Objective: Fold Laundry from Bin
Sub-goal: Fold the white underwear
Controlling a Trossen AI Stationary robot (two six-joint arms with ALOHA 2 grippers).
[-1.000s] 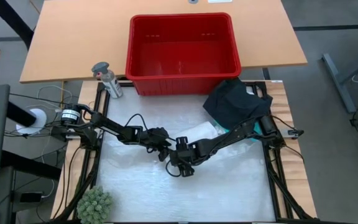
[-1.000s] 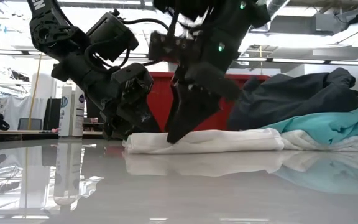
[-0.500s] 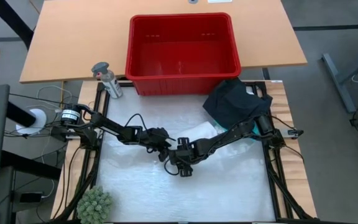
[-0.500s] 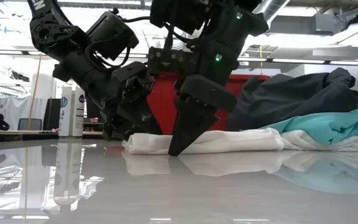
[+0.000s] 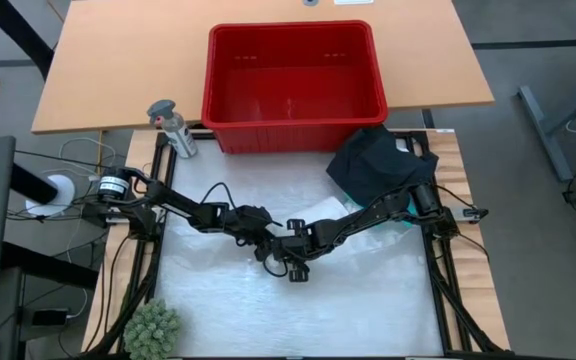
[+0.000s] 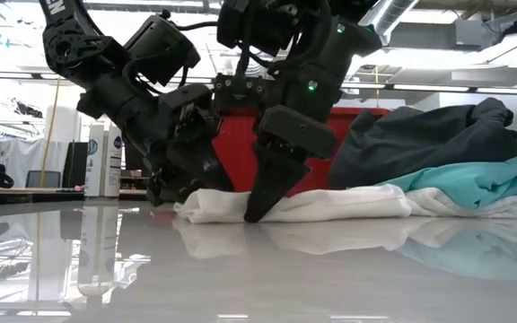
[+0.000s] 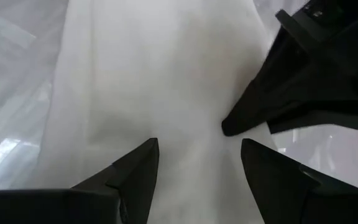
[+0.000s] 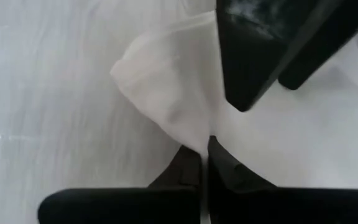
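Since it lies slack and thin, the cloth should be taken as follows.
White garment point(image 6: 312, 205): soft, light and limp; flat on the desk point(image 5: 368, 300) under both tools, its near edge pinched by the right one.
Handling: it will likely drape and slide on the glossy desk; best held at an edge or corner, not mid-panel.
Right tool point(image 8: 204, 158): fingers closed together on the garment's edge, tip down at the desk.
Left tool point(image 7: 197, 155): fingers spread apart, nothing between them, hovering over the cloth just beside the right tool.
Other laundry: turquoise shirt point(image 6: 474, 184) and black clothing point(image 5: 378, 160) heaped behind the right tool, along its arm.
Bin point(image 5: 293, 85): red, beyond both tools, apparently emptied.
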